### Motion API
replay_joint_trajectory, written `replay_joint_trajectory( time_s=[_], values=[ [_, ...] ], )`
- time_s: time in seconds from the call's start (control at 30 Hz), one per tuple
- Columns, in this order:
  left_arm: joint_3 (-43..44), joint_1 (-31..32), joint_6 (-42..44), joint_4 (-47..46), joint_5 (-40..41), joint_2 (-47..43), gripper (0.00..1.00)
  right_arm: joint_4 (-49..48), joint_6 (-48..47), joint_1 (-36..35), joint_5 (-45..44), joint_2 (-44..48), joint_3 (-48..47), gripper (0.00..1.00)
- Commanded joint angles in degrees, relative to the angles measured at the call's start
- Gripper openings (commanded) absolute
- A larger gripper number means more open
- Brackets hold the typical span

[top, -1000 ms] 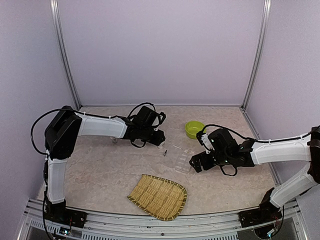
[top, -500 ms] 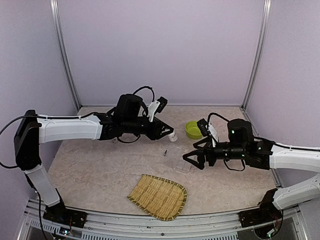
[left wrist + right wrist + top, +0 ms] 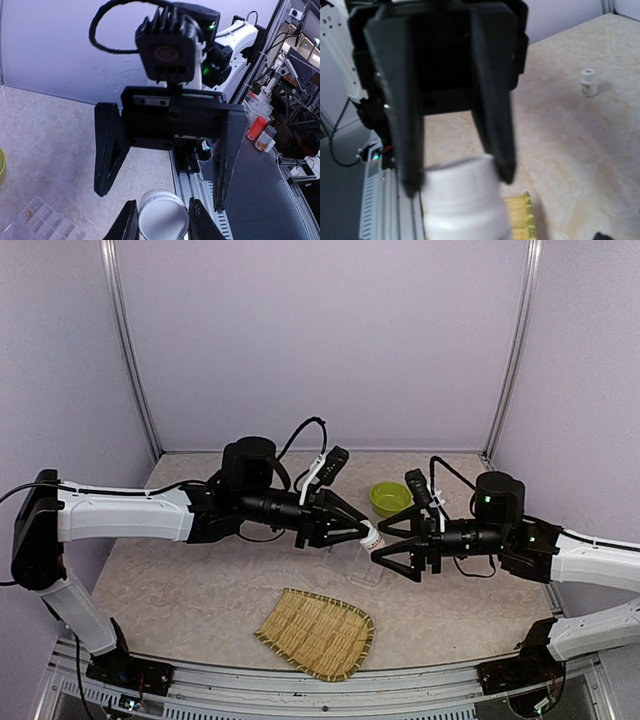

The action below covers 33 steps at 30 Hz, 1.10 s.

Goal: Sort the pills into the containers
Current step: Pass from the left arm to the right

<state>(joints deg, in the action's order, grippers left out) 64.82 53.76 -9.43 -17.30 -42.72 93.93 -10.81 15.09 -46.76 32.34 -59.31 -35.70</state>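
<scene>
My left gripper (image 3: 362,533) is shut on a white pill bottle (image 3: 370,538) and holds it in the air over the table's middle. My right gripper (image 3: 385,552) faces it from the right with its jaws wide open, the fingertips level with the bottle's end. The left wrist view shows the bottle (image 3: 162,220) between my left fingers (image 3: 127,222), with the right gripper's spread fingers (image 3: 227,160) beyond. The right wrist view shows the bottle (image 3: 465,205) close up; my right fingers are almost out of frame there. The clear organiser (image 3: 362,570) lies flat below both grippers and shows in the left wrist view (image 3: 42,225).
A lime-green bowl (image 3: 388,498) stands behind the organiser. A woven bamboo tray (image 3: 318,632) lies near the front edge and shows in the right wrist view (image 3: 520,220). A second small white bottle (image 3: 588,82) stands on the table farther off.
My left arm has lifted the white bottle from the back left and carried it right and forward to the centre. My right gripper has risen off the organiser and turned toward the bottle.
</scene>
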Motion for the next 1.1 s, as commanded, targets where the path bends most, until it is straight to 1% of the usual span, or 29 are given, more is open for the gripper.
replay_joint_trajectory(
  time_s=[0.0,0.1,0.2,0.43,0.6,0.8,1.07],
  values=[
    [-4.6,0.4,-4.6,-12.8,-1.9,-3.1,0.13,-8.9,3.1,-0.4,4.1,1.3,3.3,0.97],
    [-7.4,0.5,-7.6,-19.4,-0.6,-4.1,0.13,-17.0,6.3,-0.4,6.6,2.3,6.1,0.95],
    [-8.2,0.6,-8.8,-21.9,0.5,-4.2,0.13,-22.5,8.7,-0.4,7.3,2.3,7.5,0.93],
    [-7.6,1.1,-9.2,-22.4,0.2,-2.8,0.13,-25.8,10.8,-0.4,8.3,-1.0,7.1,0.85],
    [-7.7,1.6,-8.8,-22.6,0.4,-2.3,0.13,-30.1,14.2,-0.4,9.1,-2.9,7.4,0.76],
    [-8.0,2.4,-7.5,-22.6,2.3,-2.5,0.13,-36.8,17.9,-0.4,8.9,-4.3,8.6,0.71],
    [-8.5,2.7,-7.6,-23.5,3.3,-2.7,0.13,-38.5,18.9,-0.4,8.8,-5.6,9.1,0.60]
  ],
)
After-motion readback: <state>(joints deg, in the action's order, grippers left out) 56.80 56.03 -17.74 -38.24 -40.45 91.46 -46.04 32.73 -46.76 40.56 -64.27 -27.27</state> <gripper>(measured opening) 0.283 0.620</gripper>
